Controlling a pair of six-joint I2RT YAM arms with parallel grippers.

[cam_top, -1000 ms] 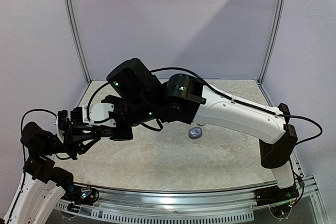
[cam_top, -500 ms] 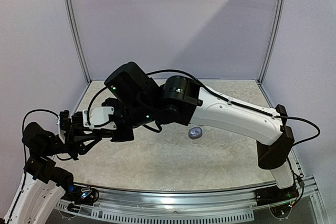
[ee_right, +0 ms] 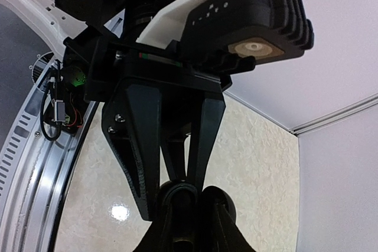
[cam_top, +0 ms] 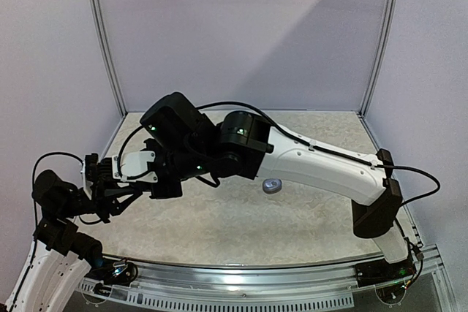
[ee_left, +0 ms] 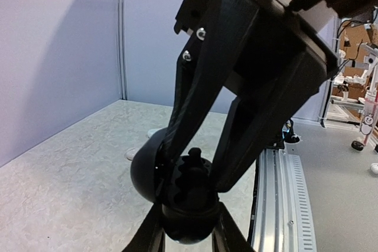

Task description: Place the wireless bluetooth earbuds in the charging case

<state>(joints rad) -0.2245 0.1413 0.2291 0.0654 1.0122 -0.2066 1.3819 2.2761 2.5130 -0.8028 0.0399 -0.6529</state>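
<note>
Pinching narrowly with the left gripper (ee_left: 186, 237), own fingers crowding the bottom of the left wrist view and pressing on either side of a black rounded object (ee_left: 146, 172); meeting it head-on with the right gripper (ee_right: 188, 228), long black fingers converging on the same dark lump from the opposite side, likewise at a slim gap but opening; holding all this in the air over the left part of the table (cam_top: 241, 231), clear of the surface.

Reading that dark lump as probably a charging case; not managing to tell lid open from lid shut in either wrist view, nor to say whether the knobbly black bit between the fingertips is an earbud.

Looking further out: finding a pale pebble-shaped case (cam_top: 272, 185) lying near the middle of the table, well apart from both grippers; glimpsing two small pale things (ee_left: 131, 154) on the marbled surface in the left wrist view, too small to name.

Judging the task as barely begun; seeing no earbud plainly seated in any case; seeing no loose earbud clearly enough to place; leaving, by this estimate, the picking and seating of the buds to do.
</note>
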